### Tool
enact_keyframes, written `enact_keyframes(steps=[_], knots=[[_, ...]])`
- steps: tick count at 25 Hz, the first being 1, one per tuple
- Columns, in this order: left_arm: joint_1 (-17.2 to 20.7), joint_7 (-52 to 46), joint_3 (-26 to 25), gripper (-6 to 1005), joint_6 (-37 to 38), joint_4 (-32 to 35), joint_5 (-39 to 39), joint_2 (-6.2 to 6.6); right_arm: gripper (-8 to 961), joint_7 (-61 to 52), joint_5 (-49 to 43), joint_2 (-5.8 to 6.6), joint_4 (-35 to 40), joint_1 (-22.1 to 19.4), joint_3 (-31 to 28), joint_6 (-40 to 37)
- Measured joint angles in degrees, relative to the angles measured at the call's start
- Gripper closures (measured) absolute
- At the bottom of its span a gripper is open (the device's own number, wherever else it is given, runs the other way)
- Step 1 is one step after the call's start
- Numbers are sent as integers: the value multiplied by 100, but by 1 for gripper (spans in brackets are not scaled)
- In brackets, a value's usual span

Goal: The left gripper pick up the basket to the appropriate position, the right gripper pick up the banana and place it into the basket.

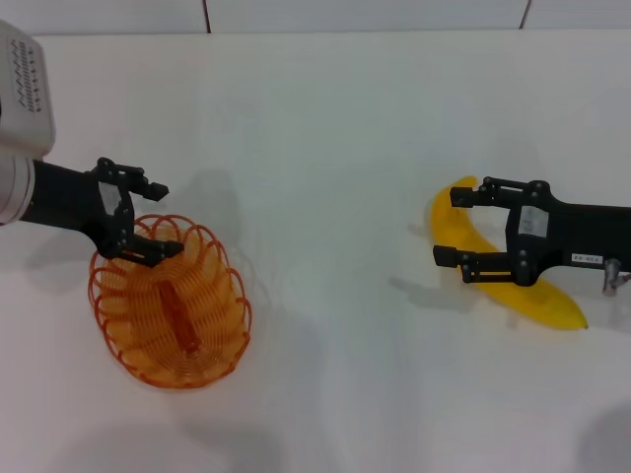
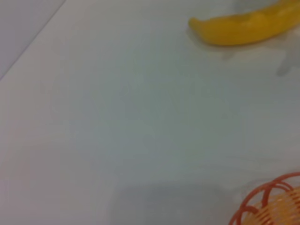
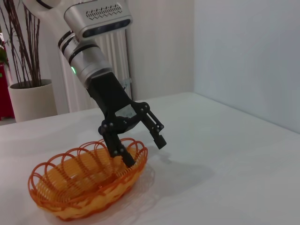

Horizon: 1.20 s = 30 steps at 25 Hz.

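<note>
The orange wire basket (image 1: 168,310) rests on the white table at the left. My left gripper (image 1: 163,220) is open at the basket's far rim. In the right wrist view, one finger of the left gripper (image 3: 144,151) reaches inside the basket (image 3: 70,187) while the other stays outside the scalloped edge. The yellow banana (image 1: 544,302) lies on the table at the right. My right gripper (image 1: 455,227) is open, with its fingers above the banana. The left wrist view shows the banana (image 2: 243,27) far off and a piece of the basket rim (image 2: 267,199).
The white table (image 1: 325,138) stretches between the basket and the banana. Its back edge meets a pale wall. A potted plant (image 3: 28,93) and a radiator stand beyond the table in the right wrist view.
</note>
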<state>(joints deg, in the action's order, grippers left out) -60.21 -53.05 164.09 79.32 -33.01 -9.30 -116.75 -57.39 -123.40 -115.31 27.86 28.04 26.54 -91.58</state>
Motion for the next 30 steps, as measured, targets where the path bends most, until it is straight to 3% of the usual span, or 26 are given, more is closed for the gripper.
enact_keyframes(steps=[6, 17, 19, 25, 30], knots=[[-52, -303, -9, 201, -37, 1, -26, 0, 129, 0, 0, 0, -8, 0, 0, 0], [-96, -363, -9, 437, -103, 18, -161, -9, 130, 0, 13, 0, -9, -3, 0, 0], [-103, -371, -9, 643, -102, 20, -160, -8, 130, 0, 16, 0, -9, -7, 0, 0], [-122, -405, -9, 864, -63, 5, -156, -6, 131, 0, 18, 0, -9, -18, 0, 0], [-130, -517, -9, 910, -33, -22, -184, -1, 131, 0, 15, 0, -9, -17, 0, -9]])
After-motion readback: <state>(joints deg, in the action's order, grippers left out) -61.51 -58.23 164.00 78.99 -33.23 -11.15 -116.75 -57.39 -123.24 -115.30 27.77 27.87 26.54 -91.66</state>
